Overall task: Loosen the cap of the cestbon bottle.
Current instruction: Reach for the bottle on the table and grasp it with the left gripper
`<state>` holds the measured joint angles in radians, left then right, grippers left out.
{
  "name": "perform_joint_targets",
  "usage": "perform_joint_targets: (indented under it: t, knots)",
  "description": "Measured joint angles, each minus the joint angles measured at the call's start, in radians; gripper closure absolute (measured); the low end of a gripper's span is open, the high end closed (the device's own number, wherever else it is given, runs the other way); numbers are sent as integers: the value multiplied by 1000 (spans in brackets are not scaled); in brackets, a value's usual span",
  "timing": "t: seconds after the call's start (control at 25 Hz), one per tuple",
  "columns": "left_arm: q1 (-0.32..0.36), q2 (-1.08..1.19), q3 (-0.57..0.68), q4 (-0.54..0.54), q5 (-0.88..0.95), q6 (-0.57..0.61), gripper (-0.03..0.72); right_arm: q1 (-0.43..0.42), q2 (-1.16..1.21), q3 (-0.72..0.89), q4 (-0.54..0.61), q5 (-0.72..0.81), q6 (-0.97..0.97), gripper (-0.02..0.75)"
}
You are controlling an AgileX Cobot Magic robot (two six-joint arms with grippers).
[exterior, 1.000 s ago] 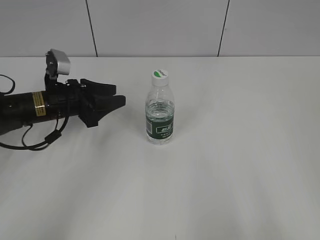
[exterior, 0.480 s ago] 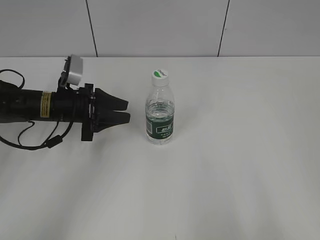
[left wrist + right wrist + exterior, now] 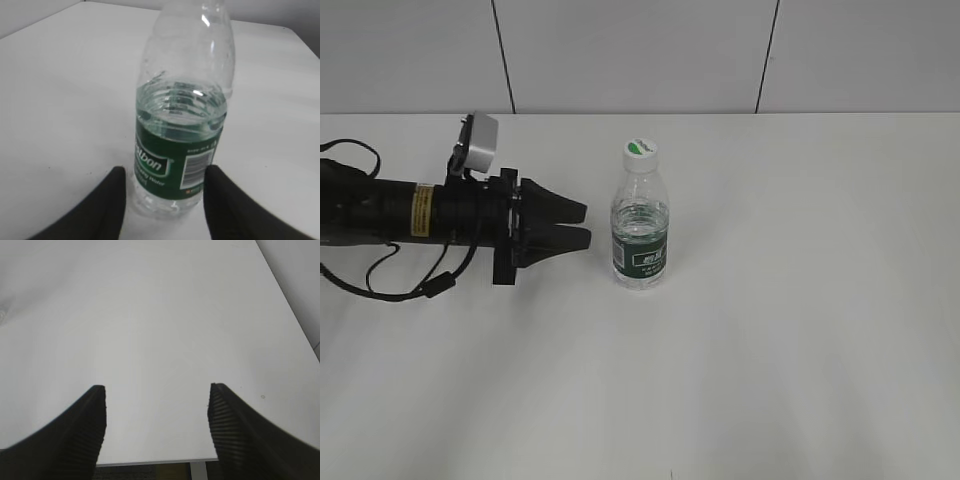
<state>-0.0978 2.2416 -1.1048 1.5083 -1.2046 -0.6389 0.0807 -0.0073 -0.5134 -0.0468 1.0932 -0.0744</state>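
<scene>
The cestbon bottle [image 3: 640, 235] stands upright mid-table, clear with a dark green label and water inside. Its white cap [image 3: 639, 153] with a green mark is on top. My left gripper [image 3: 582, 225] lies level just left of the bottle, open, its tips a short way from the label. In the left wrist view the bottle [image 3: 180, 145] fills the frame ahead, its lower body between my two black fingertips [image 3: 116, 190], with a gap on each side; the cap is cut off at the top. My right gripper [image 3: 156, 390] is open and empty over bare table; it is out of the exterior view.
The white table [image 3: 800, 330] runs back to a grey panelled wall [image 3: 640, 50]. The left arm's black cable [image 3: 380, 285] loops on the table at the left. The right wrist view shows the table's near edge [image 3: 150, 461].
My left gripper has moved right toward the bottle and rolled level, its tips now close to the label. The bottle has not moved.
</scene>
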Motion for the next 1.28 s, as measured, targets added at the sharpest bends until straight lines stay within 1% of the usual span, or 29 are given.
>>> perform_joint_targets:
  t: [0.08, 0.16, 0.24, 0.32, 0.36, 0.48, 0.72, 1.2, 1.28]
  knots:
    - [-18, 0, 0, -15, 0, -14, 331, 0, 0, 0, 0, 0, 0, 248]
    - [-35, 0, 0, -33, 0, -42, 253, 0, 0, 0, 0, 0, 0, 248]
    - [-51, 0, 0, -56, 0, -71, 149, 0, 0, 0, 0, 0, 0, 248]
    - [-64, 0, 0, -73, 0, -89, 87, 0, 0, 0, 0, -1, 0, 248]
    - [-71, 0, 0, -79, 0, -92, 73, 0, 0, 0, 0, -1, 0, 248]
    - [-96, 0, 0, -95, 0, -95, 68, 0, 0, 0, 0, -1, 0, 248]
    - [-151, 0, 0, -145, 29, -88, 113, 0, 0, 0, 0, -1, 0, 248]
    - [-197, 4, -1, -269, 88, 1, 124, 0, 0, 0, -1, -1, 0, 248]
    - [-198, 21, -10, -273, 87, 9, 124, 0, 0, 0, -1, -1, 0, 248]
